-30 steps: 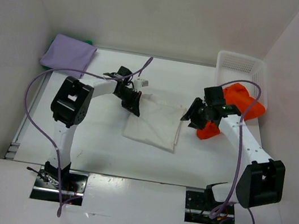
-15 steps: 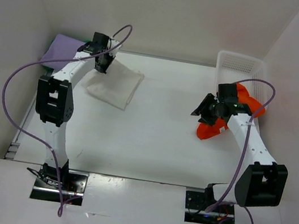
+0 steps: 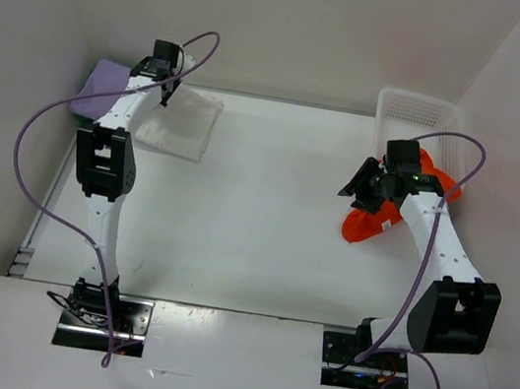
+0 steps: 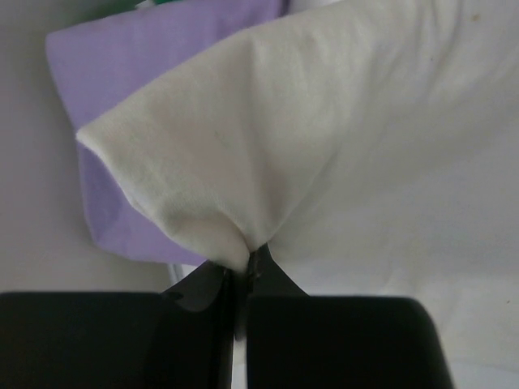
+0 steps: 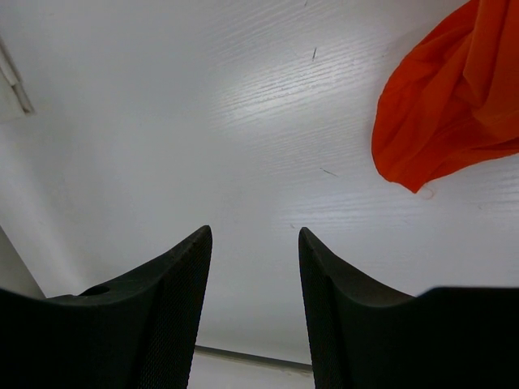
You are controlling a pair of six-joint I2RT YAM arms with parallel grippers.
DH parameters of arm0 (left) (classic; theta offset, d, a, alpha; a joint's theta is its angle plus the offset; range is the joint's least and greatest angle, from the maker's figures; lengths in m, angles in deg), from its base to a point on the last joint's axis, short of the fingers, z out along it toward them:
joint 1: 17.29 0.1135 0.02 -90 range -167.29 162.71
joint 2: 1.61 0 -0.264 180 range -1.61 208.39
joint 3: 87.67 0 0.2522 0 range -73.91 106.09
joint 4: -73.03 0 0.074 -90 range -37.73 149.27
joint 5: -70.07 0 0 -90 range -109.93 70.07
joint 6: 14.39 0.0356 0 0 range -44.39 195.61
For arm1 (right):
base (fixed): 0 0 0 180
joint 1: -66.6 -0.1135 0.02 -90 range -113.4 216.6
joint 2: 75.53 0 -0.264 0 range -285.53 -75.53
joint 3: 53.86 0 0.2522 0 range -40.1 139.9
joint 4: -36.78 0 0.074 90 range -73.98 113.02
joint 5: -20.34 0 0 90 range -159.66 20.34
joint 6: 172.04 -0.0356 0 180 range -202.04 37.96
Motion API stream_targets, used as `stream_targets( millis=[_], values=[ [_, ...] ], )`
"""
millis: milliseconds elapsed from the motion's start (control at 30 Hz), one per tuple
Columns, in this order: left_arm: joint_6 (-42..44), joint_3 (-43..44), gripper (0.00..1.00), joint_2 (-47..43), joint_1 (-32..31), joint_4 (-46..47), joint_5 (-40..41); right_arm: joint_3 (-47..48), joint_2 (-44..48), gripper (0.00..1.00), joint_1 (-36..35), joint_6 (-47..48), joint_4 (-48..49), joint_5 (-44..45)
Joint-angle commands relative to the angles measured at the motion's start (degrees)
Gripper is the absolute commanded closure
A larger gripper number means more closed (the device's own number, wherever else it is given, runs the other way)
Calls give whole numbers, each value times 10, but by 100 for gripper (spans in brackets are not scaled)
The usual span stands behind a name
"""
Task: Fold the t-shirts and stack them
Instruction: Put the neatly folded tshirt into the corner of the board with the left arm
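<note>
White shirt reaches the stack.
My left gripper (image 4: 247, 267), clenched on the white t-shirt (image 3: 184, 124), has hauled it across onto the lavender t-shirt (image 3: 101, 90); my right gripper (image 5: 253, 235) hangs released by the orange t-shirt (image 3: 365, 224).

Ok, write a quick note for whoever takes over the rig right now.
Left gripper shut on the folded white shirt, which partly overlaps the folded purple shirt at far left.
Right gripper open, empty, near the orange shirt, which lies crumpled by the basket.
Left to do: set white on the stack, release, then fold and stack orange.
</note>
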Motion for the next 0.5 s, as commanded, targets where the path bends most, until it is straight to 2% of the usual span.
stream_targets(
  millis=[0, 300, 467],
  values=[
    [35, 71, 100, 3, 36, 15, 51, 25, 0, 47, 5, 12, -15, 3],
    [48, 148, 100, 14, 82, 1, 36, 19, 0, 47, 5, 12, -15, 3],
    [49, 221, 100, 73, 106, -43, 36, 19, -5, 47, 5, 12, -20, 3]
  ],
)
